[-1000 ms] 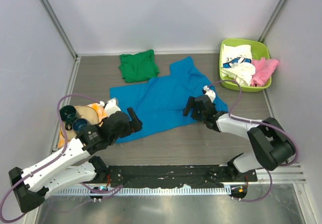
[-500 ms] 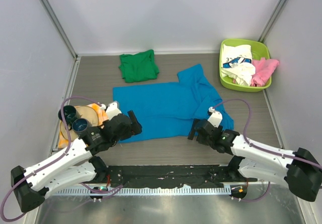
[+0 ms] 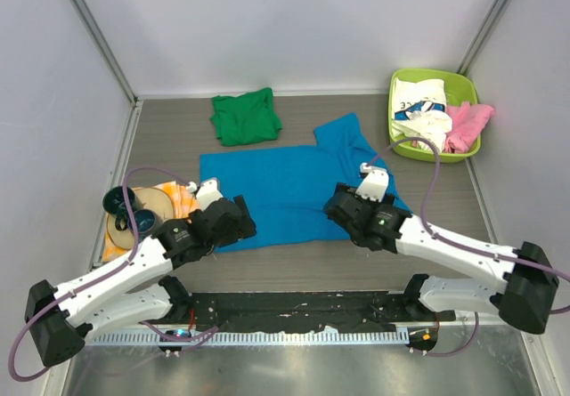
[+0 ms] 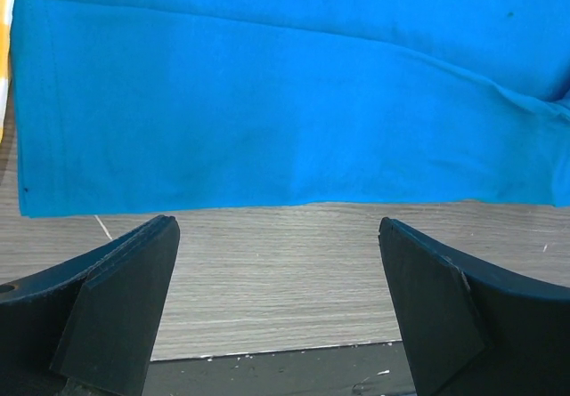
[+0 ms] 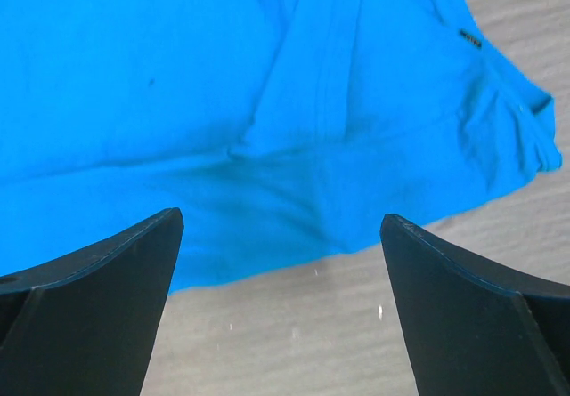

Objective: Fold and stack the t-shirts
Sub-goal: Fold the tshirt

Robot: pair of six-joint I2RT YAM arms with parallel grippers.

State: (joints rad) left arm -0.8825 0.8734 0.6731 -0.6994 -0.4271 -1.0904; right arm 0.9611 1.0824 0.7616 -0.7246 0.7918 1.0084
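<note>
The bright blue t-shirt (image 3: 285,187) lies spread flat in the middle of the table, one sleeve at the far right. My left gripper (image 3: 239,224) is open and empty at its near left hem; in the left wrist view (image 4: 278,276) the blue t-shirt (image 4: 285,102) lies just beyond the fingertips (image 4: 134,289). My right gripper (image 3: 338,205) is open and empty over the near right hem, and the right wrist view (image 5: 280,262) shows a fold of the blue t-shirt (image 5: 223,102). A folded green t-shirt (image 3: 245,117) lies at the back. White printed (image 3: 419,102) and pink (image 3: 468,125) t-shirts lie in a basin.
The lime-green basin (image 3: 396,138) stands at the back right corner. An orange-yellow checked cloth (image 3: 174,202) with dark cups (image 3: 118,202) lies at the left, beside my left arm. A black rail (image 3: 294,311) runs along the near edge. Walls close in on three sides.
The blue t-shirt went from rumpled to flat. My right gripper pulled back toward the near edge, then moved up and left to the hem. My left gripper lowered slightly.
</note>
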